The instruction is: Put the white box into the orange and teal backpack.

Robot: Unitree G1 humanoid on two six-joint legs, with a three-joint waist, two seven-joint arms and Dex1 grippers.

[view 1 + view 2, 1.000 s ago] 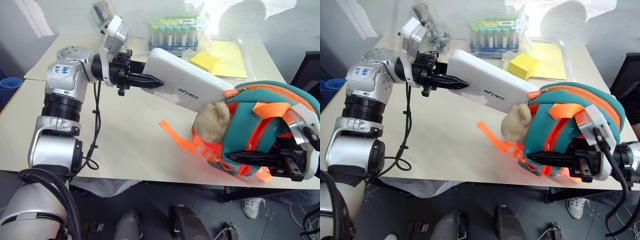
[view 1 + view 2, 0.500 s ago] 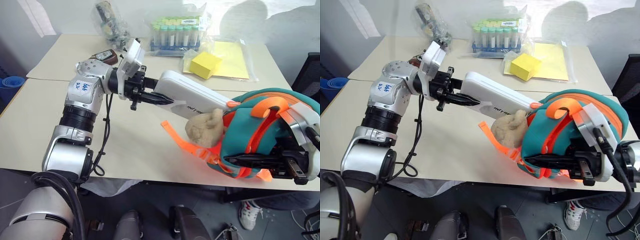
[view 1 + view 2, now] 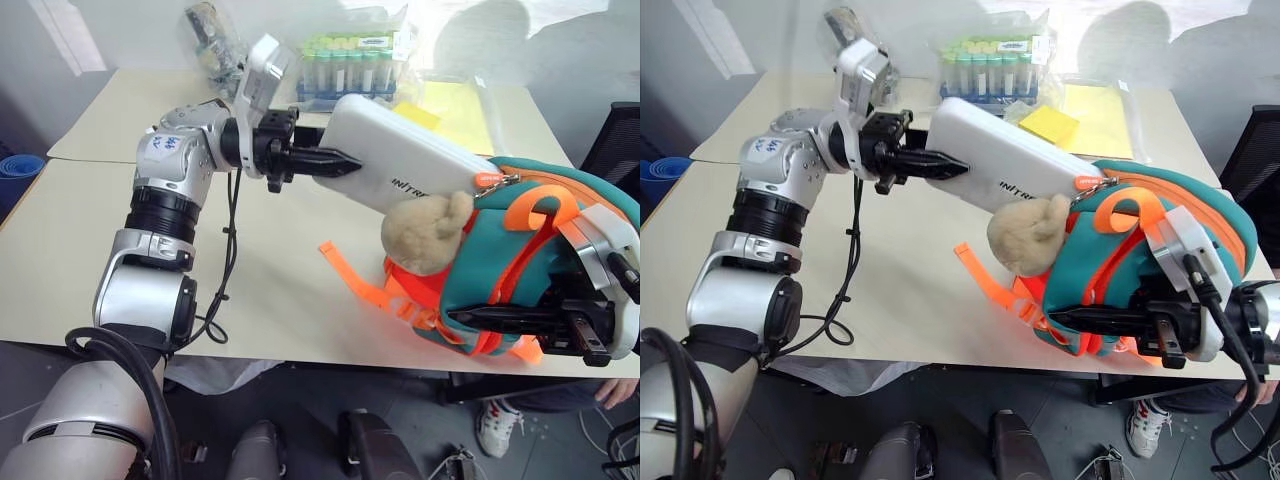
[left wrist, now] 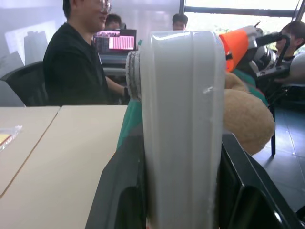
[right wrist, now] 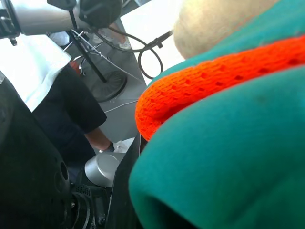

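Nearest me, the right end effector (image 3: 520, 318) is pinched tight on the teal fabric and orange webbing of the small orange and teal backpack (image 3: 530, 250), holding it at the edge of the pale tabletop (image 3: 60, 260). If that grip slips, the opening sags shut. The tan plush charm (image 3: 428, 232) hangs just below the zipper mouth and could snag. Further back, the left end effector (image 3: 335, 163) clamps one end of the flat white box (image 3: 405, 168), whose far end meets the opening; pushed off-line, it could jam on the rim.
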